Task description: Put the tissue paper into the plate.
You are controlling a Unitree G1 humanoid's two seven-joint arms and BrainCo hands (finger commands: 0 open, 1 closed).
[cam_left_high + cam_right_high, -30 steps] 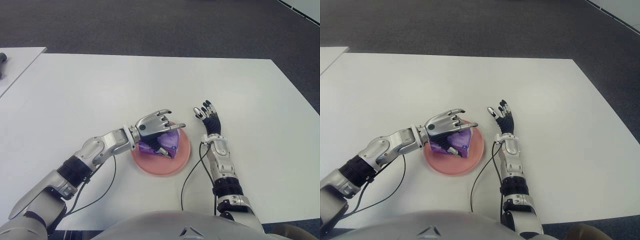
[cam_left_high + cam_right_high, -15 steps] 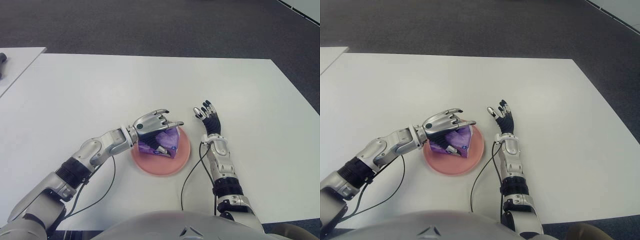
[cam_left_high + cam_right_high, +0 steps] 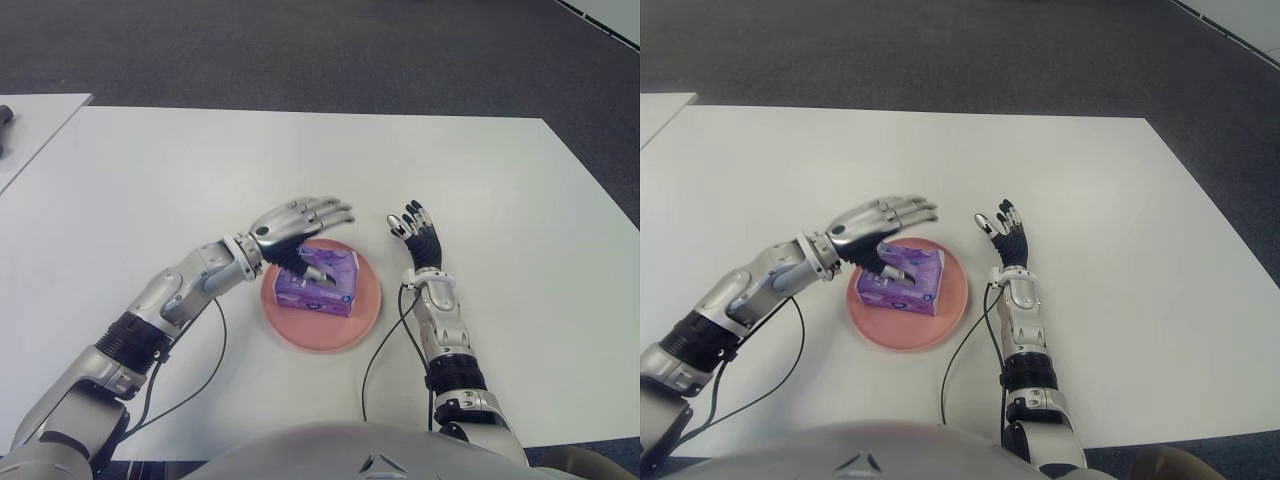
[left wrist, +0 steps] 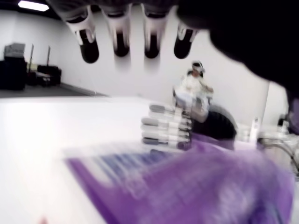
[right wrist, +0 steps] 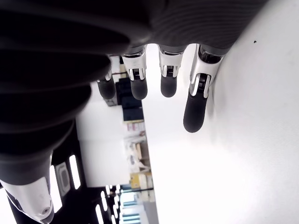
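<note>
The purple tissue pack [image 3: 318,281] lies in the pink plate [image 3: 368,318]. The left hand [image 3: 290,226] is above it with fingers spread, holding nothing. The right hand [image 3: 418,238] is beside the plate, fingers extended

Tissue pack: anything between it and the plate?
Nothing visible. The tissue pack already lies in the pink plate. The left hand hovers over it with fingers spread, holding nothing. The right hand shows to the plate's right, open.

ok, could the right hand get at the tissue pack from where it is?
Probably yes. The right hand shows open just right of the plate, and the tissue pack lies in it with that side bare. The left hand hovers open over the pack's far-left part and may crowd a top grasp.
</note>
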